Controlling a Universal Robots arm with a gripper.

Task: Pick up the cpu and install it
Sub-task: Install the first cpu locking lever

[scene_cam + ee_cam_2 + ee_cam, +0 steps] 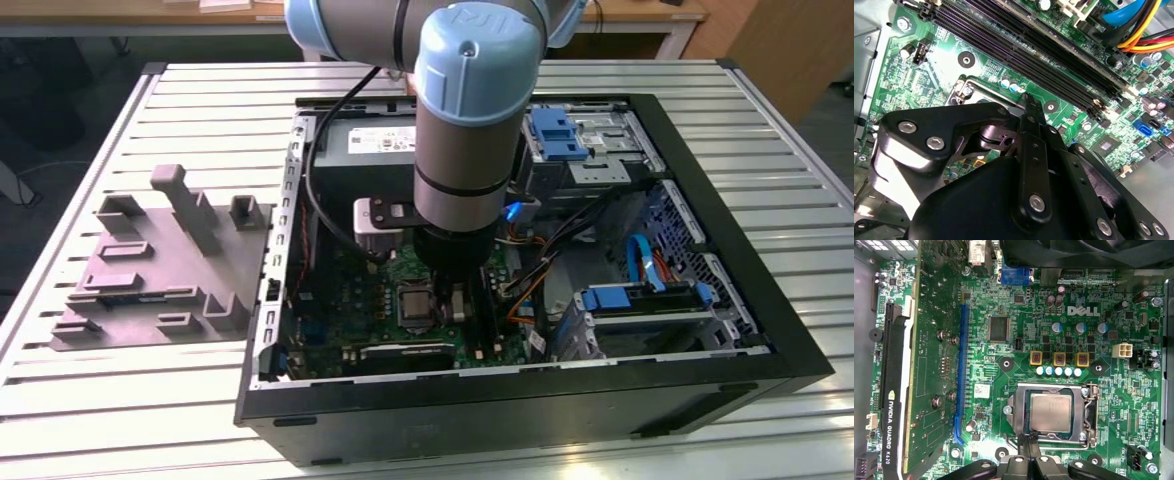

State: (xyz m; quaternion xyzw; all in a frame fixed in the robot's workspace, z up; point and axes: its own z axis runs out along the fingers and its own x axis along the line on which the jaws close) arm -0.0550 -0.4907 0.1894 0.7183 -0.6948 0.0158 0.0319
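Exterior view, left to right: grey moulded fixture (158, 268) on slatted table (80, 400); open computer case (747, 330) with arm lowered over green motherboard (334, 310). First wrist view: graphics card (914, 360), then cpu (1051, 412) seated flat inside metal-framed socket (1091, 412). Gripper (1028, 442) just beside socket edge, fingers (1024, 446) pressed together, pinching nothing, apart from cpu.

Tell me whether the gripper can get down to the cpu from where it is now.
Probably yes. The cpu lies bare in its metal socket, nothing over its top, and the gripper hangs right at the socket's edge. The upright graphics card stands well off to the side.
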